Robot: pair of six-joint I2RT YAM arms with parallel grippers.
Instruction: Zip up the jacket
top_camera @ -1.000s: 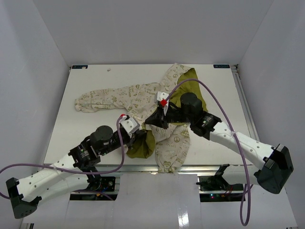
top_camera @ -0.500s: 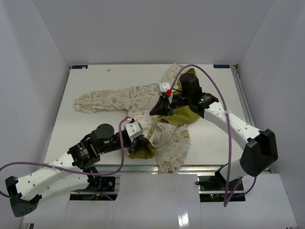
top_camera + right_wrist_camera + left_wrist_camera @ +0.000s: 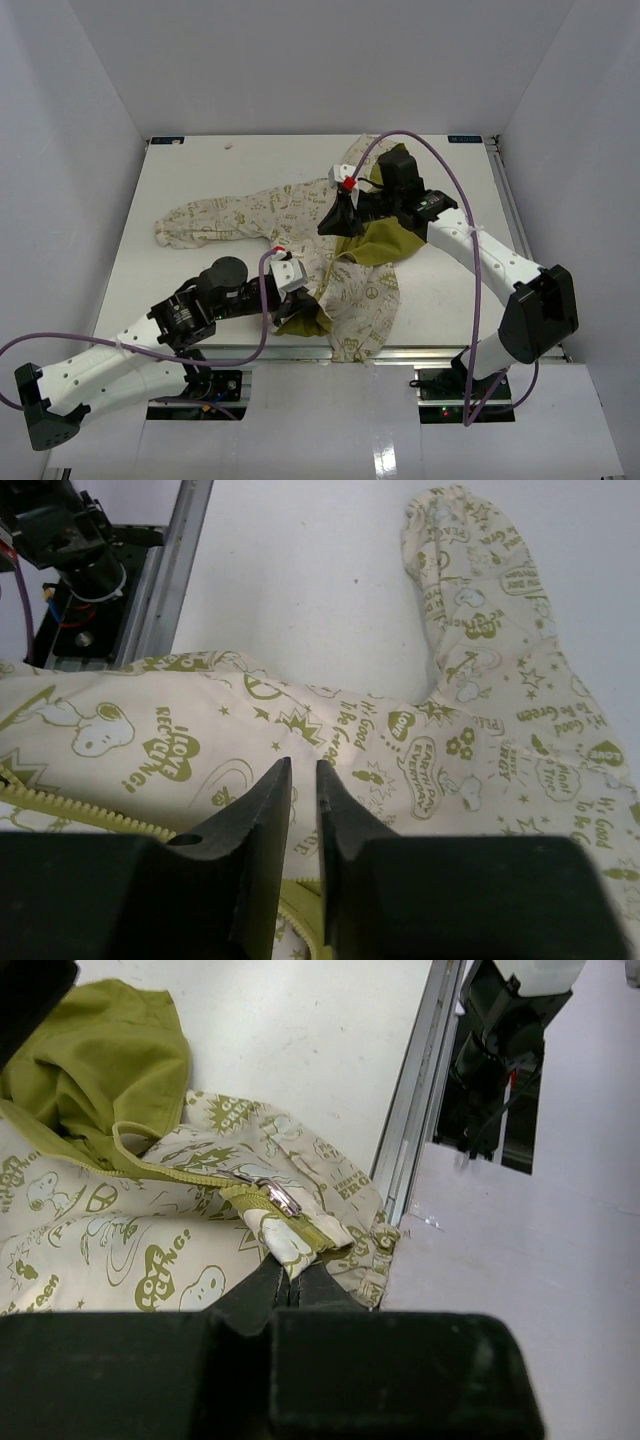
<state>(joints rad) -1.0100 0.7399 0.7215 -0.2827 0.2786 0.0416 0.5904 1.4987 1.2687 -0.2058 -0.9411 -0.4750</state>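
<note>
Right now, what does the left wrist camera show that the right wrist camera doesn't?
Only the left wrist view shows the metal zipper slider and the left pincer, shut on the bottom corner of the jacket. Only the right wrist view shows a sleeve lying flat and the right pincer, its tips slightly apart above the fabric. Both show the jacket's cream printed cloth, its green zipper teeth and the white table.

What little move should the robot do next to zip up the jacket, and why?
Probably move the right hand to the zipper pull and pinch it. The pull sits low on the jacket, right by the left hand, which pinches the fabric there; the right hand hovers slightly open, holding nothing.
</note>
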